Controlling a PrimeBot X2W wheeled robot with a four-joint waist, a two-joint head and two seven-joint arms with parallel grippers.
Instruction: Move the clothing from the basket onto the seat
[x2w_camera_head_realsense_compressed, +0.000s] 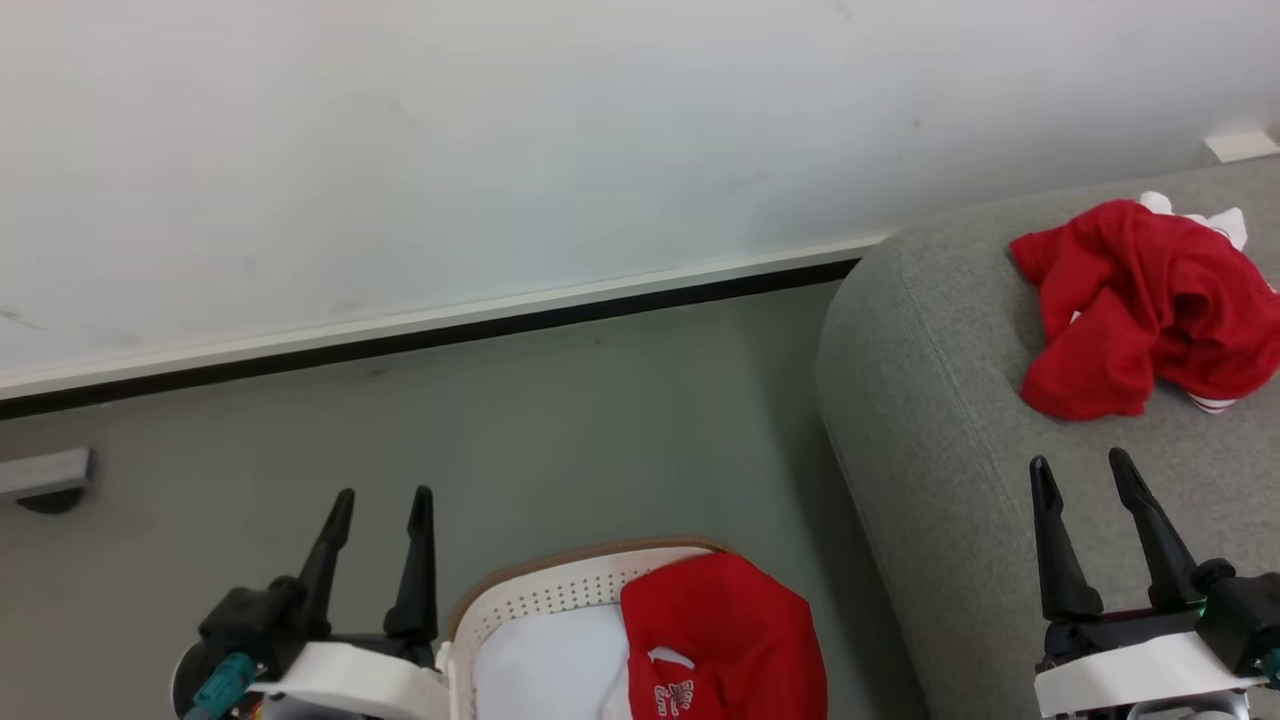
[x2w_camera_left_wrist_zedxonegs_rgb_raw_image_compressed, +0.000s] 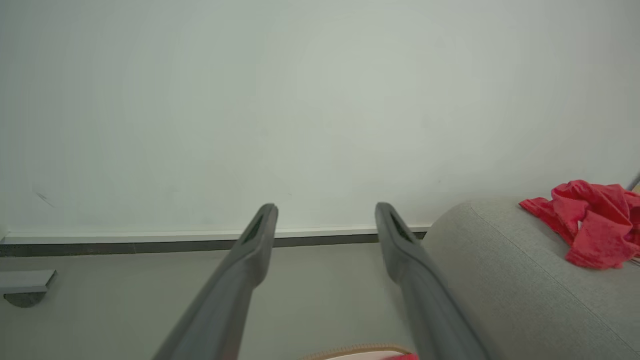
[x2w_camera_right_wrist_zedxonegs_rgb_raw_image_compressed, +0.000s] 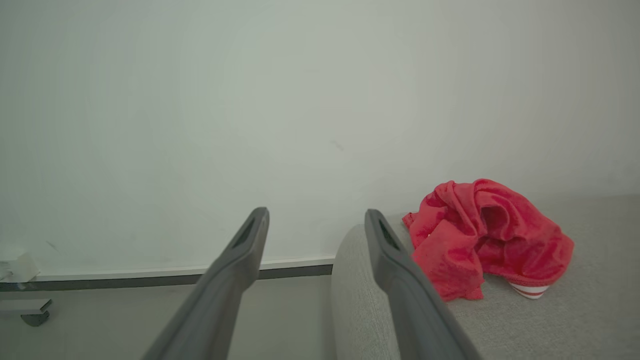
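left gripper (x2w_camera_head_realsense_compressed: 384, 495) and right gripper (x2w_camera_head_realsense_compressed: 1079, 458) are held spread, empty; a red garment (x2w_camera_head_realsense_compressed: 720, 630) is seen in the basket (x2w_camera_head_realsense_compressed: 560, 590) between them, a second garment (x2w_camera_head_realsense_compressed: 1150, 310) on the seat (x2w_camera_head_realsense_compressed: 930, 400) ahead.

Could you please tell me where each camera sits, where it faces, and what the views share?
Head view: on the head, looking forward and down at basket and seat; left gripper and right gripper, both open.
Left wrist view: on the left wrist, facing the wall along its fingers.
Right wrist view: on the right wrist, facing wall and seat along its fingers.
Shared: all show red clothing on the seat.
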